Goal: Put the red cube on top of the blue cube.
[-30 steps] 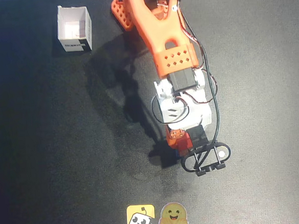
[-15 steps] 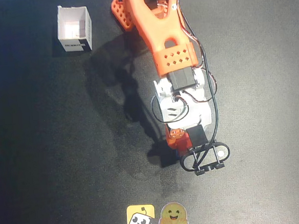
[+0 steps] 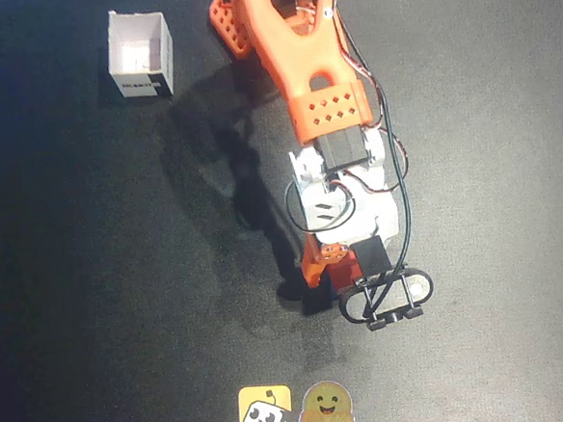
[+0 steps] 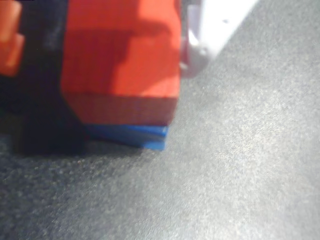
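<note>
red cube (image 4: 120, 60) sits on the blue cube (image 4: 145, 136) on the dark desk (image 4: 240, 175), seen in the wrist view; tool (image 4: 107, 50) opening at the red cube.

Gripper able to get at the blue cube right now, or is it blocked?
Probably not. In the wrist view the red cube sits over the blue cube, leaving only a thin blue edge showing. The gripper is up at the red cube; it's opening.
</note>
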Robot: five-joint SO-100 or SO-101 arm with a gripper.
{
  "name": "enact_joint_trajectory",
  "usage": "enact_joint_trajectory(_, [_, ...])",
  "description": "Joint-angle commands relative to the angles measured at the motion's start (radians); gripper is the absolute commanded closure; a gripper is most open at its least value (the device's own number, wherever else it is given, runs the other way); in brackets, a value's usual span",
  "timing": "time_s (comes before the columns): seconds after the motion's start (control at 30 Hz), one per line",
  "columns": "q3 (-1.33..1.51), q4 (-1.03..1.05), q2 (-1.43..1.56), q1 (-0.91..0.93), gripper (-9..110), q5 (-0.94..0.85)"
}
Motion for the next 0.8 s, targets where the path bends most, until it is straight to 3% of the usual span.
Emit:
enact_joint_trajectory(0.0, [-0.117, 0.084, 0.115, -0.006, 83, 0.006])
enact_joint_trajectory(0.17, [-0.202, 0.224, 0.229, 0.008, 101, 0.000])
enact_joint_trajectory(0.33, [-0.031, 0.267, 0.479, 0.051, 101, 0.028])
enact_joint_trajectory(0.57, [0.457, 0.201, 1.005, 0.198, 101, -0.110])
enact_joint_trajectory(0.77, [0.726, 0.242, 1.396, 0.207, 101, -0.072])
